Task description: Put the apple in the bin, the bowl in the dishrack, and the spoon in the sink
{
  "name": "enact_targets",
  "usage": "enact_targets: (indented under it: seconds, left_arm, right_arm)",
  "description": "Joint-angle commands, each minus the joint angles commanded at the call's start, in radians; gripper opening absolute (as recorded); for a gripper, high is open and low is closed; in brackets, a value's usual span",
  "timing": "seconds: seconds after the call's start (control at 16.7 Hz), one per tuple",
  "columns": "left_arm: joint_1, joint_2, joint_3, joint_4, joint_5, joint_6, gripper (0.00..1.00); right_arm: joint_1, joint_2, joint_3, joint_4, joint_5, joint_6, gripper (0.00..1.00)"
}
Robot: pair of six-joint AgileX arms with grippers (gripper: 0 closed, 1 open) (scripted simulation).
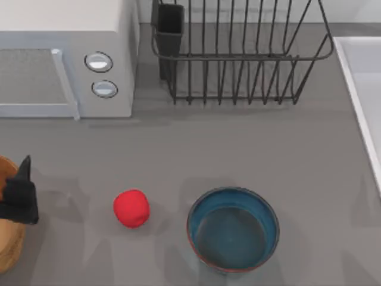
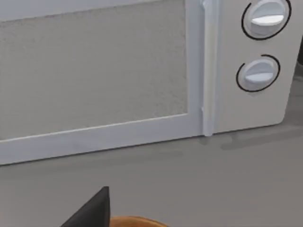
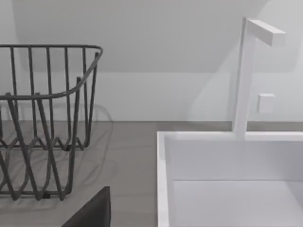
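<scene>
- The apple (image 1: 131,208) sits on the grey counter (image 1: 238,143) toward the top view's left, just beside the bowl (image 1: 233,229) but not touching it. It looks small, round and smooth, so I judge it light, firm and liable to roll — best pinched across its widest middle from above.
- The bowl stands upright near the front edge, empty. It is probably rigid and a bit heavier; its thin rim is the likely place to hold.
- The bin (image 1: 8,238) is at the far left edge, with the left end effector (image 1: 19,193) hanging over its rim; I cannot tell whether its fingers are apart or together.
- The dishrack (image 1: 238,53) is at the back, the sink (image 1: 363,89) along the right edge, the microwave (image 1: 65,59) at back left.
- Open counter lies between apple and bin — a short, clear path. The bowl's route back to the dishrack is also free.
- The right arm's wrist view faces the sink; I cannot tell the state of its end effector. No spoon is visible.
</scene>
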Motion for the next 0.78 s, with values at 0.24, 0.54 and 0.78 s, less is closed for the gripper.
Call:
enact_targets:
  seconds: [0.24,0.54,0.78]
  left_arm:
    - [-0.063,0.185,0.124,-0.102,0.002,0.056,1.00]
    - [-0.137,0.415,0.285,-0.227,0.003,0.117,1.00]
    - [-0.192,0.590,0.423,-0.319,0.002,0.160,1.00]
  right_arm:
    - [0.000,0.000,0.000,0.000,0.000,0.000,1.00]
    - [0.000,0.000,0.000,0.000,0.000,0.000,1.00]
    - [0.000,0.000,0.000,0.000,0.000,0.000,1.00]
